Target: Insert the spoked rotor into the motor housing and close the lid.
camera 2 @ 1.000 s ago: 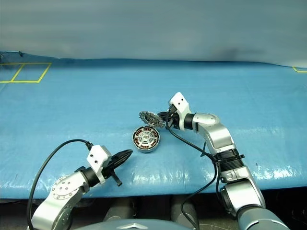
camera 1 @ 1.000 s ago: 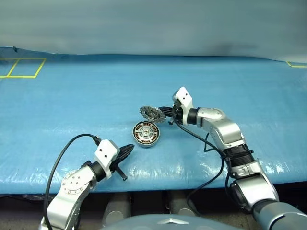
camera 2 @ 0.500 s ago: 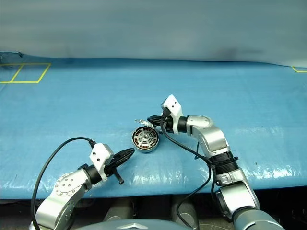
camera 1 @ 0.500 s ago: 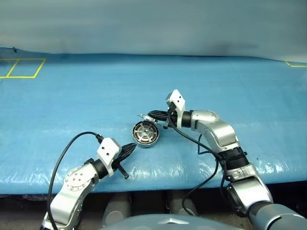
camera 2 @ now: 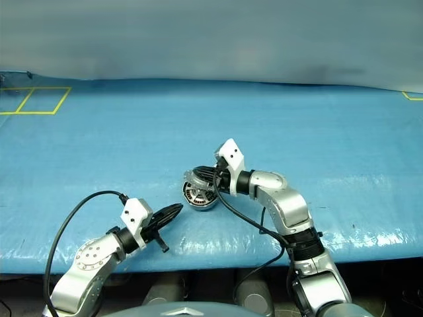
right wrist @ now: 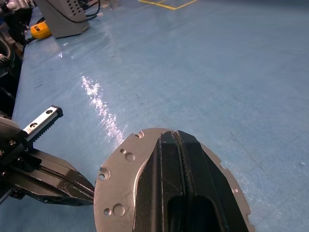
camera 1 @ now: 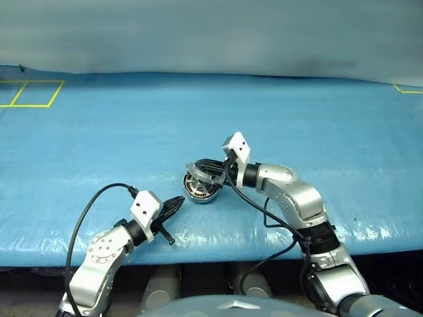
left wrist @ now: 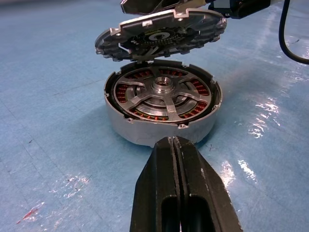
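Note:
The grey motor housing (left wrist: 145, 133) lies flat on the blue table, its copper windings showing. Inside it sits the spoked rotor (left wrist: 162, 88), silver hub up. My right gripper (camera 1: 210, 169) is shut on the rim of the toothed lid (left wrist: 161, 34), which hangs just above the housing, roughly level and tipped slightly, dark inner face down. In the right wrist view the lid's (right wrist: 120, 188) smooth grey back shows under the fingers (right wrist: 166, 164). My left gripper (camera 1: 177, 203) is shut and empty, low over the table, pointing at the housing's near side a short gap away.
A blue tarp (camera 1: 99, 139) covers the table, and its front edge (camera 1: 218, 247) runs just below my arms. Yellow taped squares (camera 1: 30, 93) mark the far left corner. A black cable (camera 1: 99, 198) loops from my left wrist. A grey box (right wrist: 65, 17) stands on the table.
My right gripper has carried the lid left and closer to me, from behind and to the right of the housing to directly above it, turning it flatter. The left gripper has stayed put.

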{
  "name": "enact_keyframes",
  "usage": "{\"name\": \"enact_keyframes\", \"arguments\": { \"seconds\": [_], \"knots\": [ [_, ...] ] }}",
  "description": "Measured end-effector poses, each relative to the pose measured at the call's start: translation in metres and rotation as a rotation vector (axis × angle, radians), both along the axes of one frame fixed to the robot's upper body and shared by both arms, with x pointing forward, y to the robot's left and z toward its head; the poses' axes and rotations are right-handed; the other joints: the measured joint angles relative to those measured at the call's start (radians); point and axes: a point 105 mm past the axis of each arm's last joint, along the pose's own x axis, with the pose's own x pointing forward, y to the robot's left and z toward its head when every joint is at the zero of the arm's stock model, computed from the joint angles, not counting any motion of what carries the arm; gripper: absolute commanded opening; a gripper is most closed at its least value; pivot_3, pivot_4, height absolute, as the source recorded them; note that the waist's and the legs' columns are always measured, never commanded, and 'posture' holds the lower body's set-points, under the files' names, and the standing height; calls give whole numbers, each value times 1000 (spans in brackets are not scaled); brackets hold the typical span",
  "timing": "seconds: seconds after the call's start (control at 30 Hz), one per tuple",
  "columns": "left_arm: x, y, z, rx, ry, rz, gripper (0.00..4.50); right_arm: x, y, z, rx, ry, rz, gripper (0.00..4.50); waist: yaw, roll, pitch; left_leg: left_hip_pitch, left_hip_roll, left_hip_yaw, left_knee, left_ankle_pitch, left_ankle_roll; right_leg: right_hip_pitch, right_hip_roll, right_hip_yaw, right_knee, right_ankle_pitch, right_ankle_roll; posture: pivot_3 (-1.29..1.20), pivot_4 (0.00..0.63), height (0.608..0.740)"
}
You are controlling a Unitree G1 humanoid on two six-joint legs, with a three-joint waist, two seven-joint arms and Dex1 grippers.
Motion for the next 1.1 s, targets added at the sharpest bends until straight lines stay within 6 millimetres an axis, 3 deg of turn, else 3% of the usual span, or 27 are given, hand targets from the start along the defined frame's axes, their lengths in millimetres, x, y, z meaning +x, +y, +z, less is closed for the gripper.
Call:
{"name": "enact_keyframes", "arguments": {
  "seconds": [0.43,0.67,1.1],
  "knots": [
    [-5,3,-9,-13,9,-1,51,-2,-27,1,116,50,-224,0,-1,1,-1,0,0,0,0,0,0,0,0,0,1,0,0,0,150,740],
    [0,12,-22,-16,22,-8,51,-15,-8,-5,127,94,-171,0,-1,3,-2,1,0,0,1,0,0,0,0,0,1,0,-1,0,150,740],
    [1,17,-26,-18,13,-17,51,-37,12,-34,66,196,-88,0,0,3,-2,2,0,0,1,0,0,1,0,0,1,0,-1,0,150,740]
  ]
}}
